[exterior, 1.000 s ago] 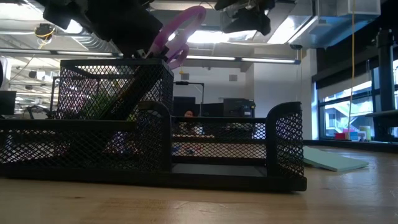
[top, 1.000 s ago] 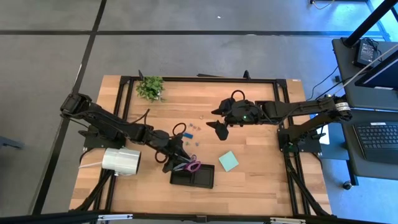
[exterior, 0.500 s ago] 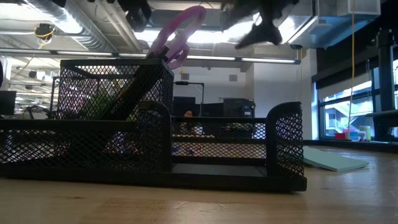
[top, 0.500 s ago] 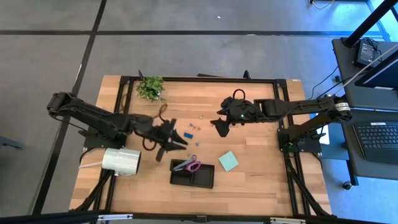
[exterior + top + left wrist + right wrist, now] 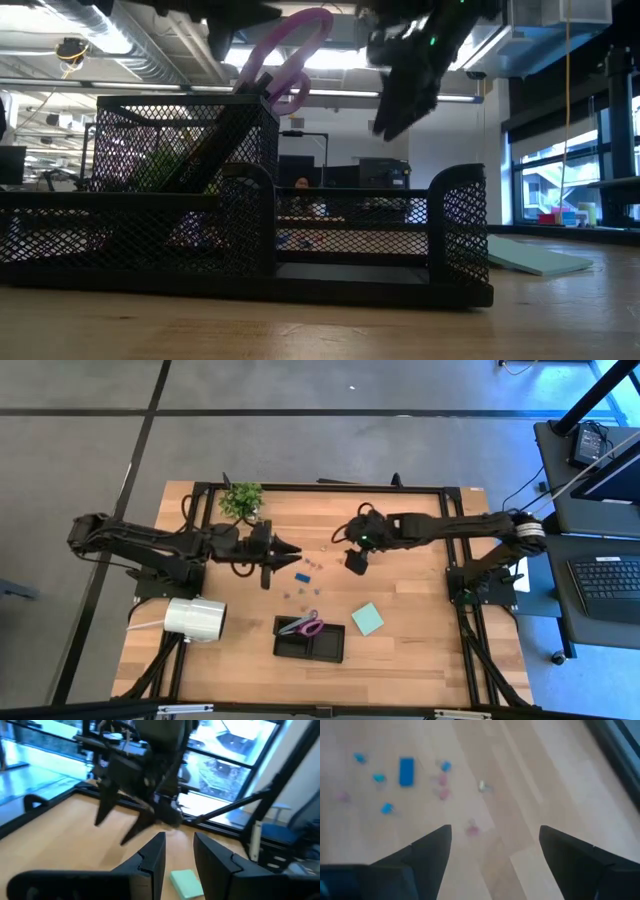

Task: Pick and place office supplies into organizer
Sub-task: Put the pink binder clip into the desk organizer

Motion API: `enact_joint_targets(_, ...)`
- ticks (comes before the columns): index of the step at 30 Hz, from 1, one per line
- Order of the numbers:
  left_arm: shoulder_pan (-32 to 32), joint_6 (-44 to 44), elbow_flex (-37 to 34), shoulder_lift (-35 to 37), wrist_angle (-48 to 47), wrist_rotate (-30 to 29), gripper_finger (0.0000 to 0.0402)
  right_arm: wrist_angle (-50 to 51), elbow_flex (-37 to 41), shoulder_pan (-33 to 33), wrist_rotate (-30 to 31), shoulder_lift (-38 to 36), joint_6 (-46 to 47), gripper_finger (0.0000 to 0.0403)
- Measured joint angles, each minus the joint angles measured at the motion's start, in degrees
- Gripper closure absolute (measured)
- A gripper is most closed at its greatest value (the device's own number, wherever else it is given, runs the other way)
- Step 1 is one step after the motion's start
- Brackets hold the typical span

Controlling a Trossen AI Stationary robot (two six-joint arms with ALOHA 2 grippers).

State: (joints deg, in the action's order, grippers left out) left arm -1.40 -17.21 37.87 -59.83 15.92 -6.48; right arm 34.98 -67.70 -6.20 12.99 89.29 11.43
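2 grippers are flanking the blue clips (image 5: 303,569) at frame centre: right gripper (image 5: 354,563) is hovering open, nearer; left gripper (image 5: 283,550) is hanging part-open, empty.

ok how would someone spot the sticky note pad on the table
Find the black mesh organizer near the table's front edge, the scissors in it. Just right of it lies the sticky-note pad, flat on the wood. It's the only pale green square; the clips farther back are tiny.

Robotics lab: framed wooden table (image 5: 400,650), exposed ceiling.
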Motion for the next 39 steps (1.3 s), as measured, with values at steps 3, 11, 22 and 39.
enact_joint_targets(3, 1.2, 0.0, 0.0, 0.0, -0.6, 0.0, 0.0307, -0.1, 0.0, -0.7, -0.1, 3.9, -3.2, 0.0098)
enact_joint_targets(11, 3.1, 0.0, 0.0, 0.0, -1.3, 0.0, 0.0306, -1.5, 0.0, -1.6, -1.1, 13.0, -10.6, 0.0098)
enact_joint_targets(22, 3.9, 0.0, 0.0, 0.0, -2.8, 0.1, 0.0306, -7.4, 0.0, -1.8, -6.2, 19.0, -13.6, 0.012)
enact_joint_targets(39, 3.8, 0.0, 0.0, 0.0, -3.7, 0.1, 0.0306, -8.1, -0.2, -1.9, -8.6, 23.7, -13.1, 0.0192)
